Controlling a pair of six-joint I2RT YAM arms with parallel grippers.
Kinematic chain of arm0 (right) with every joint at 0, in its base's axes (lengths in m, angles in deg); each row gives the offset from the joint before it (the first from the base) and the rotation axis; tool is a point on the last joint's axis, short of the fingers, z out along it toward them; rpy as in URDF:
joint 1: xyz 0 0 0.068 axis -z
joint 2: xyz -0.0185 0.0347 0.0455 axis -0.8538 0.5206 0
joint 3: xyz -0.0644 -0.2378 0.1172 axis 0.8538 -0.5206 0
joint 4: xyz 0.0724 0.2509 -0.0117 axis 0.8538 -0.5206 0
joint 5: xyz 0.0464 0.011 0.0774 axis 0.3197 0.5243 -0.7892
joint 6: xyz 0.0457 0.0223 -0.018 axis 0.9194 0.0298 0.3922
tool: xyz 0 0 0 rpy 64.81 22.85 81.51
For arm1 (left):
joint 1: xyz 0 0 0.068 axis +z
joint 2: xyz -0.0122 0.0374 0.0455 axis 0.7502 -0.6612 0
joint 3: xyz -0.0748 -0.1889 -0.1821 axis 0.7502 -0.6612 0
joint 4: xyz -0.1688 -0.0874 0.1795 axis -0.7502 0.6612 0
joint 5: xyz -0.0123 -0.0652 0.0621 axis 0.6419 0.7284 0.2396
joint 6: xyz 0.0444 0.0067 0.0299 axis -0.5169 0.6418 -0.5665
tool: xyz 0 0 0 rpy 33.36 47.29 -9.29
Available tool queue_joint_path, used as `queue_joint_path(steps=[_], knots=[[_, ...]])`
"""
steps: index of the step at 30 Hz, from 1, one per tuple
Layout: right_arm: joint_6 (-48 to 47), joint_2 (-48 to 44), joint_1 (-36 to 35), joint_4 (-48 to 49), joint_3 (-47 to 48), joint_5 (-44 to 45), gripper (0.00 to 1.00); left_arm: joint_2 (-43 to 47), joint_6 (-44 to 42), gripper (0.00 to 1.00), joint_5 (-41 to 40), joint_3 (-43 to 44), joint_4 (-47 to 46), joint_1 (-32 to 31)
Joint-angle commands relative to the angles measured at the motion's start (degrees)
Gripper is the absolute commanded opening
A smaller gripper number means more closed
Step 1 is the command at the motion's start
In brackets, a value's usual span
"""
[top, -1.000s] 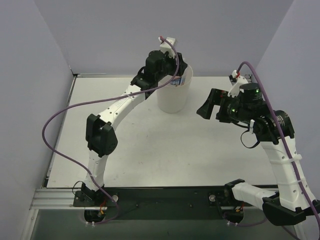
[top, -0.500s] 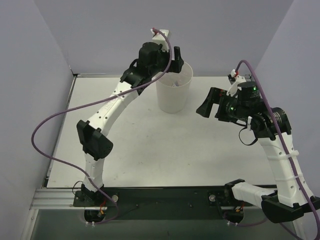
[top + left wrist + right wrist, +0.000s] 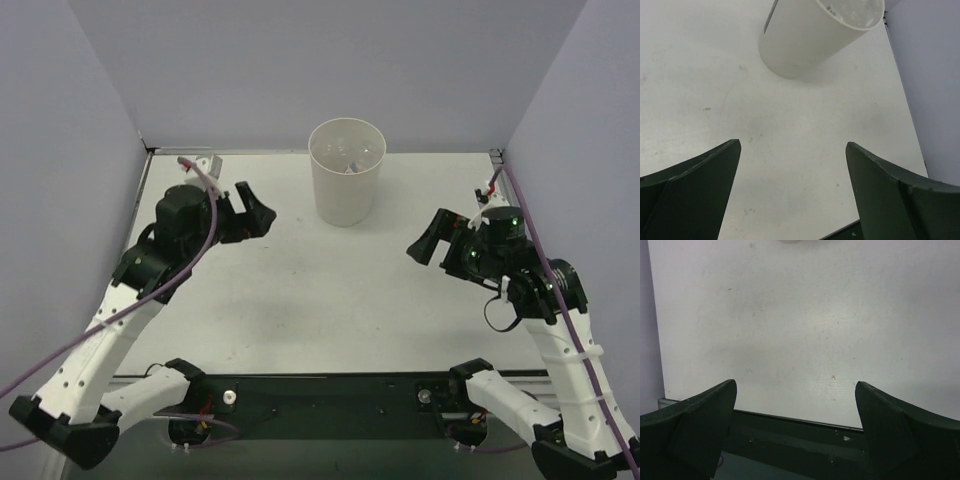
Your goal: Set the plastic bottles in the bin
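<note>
The off-white bin (image 3: 346,195) stands upright at the back middle of the table. Clear plastic bottles (image 3: 347,154) lie inside it; I cannot tell them apart or count them. My left gripper (image 3: 256,215) is open and empty, above the table to the left of the bin and well apart from it. In the left wrist view the bin (image 3: 802,42) is ahead, with clear plastic (image 3: 855,9) showing through its mouth, and the left gripper (image 3: 792,167) holds nothing. My right gripper (image 3: 427,240) is open and empty to the right of the bin, and in its own view (image 3: 795,407) it is over bare table.
Pale purple walls close in the table on the left, back and right. The black base rail (image 3: 330,395) runs along the near edge and shows below the table edge in the right wrist view (image 3: 790,435).
My left arm has drawn back from over the bin's rim to the left and nearer side, with the gripper open and empty. My right arm has lowered and pulled back slightly.
</note>
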Motion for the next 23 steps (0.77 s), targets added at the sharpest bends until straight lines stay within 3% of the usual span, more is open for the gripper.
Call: queue_joint_path(steps=[1,5,12,23], knots=[[2.4,-7.4,0.5,-0.5,-6.9,1.3,1.00,14.0,8.8,0.98,2.1,-11.4,2.0,1.7],[1.7,-13.2,0.5,-2.1,-12.0,3.1,1.00,22.9,16.3,0.97,5.1,-23.2,3.9,1.8],[2.5,-21.0,0.4,-2.4,-18.1,4.3,1.00,37.5,24.3,0.96,5.5,-35.3,4.9,1.8],[1.5,-21.3,0.4,-3.9,-17.4,4.3,1.00,39.0,26.6,0.96,4.8,-35.8,8.4,1.8]])
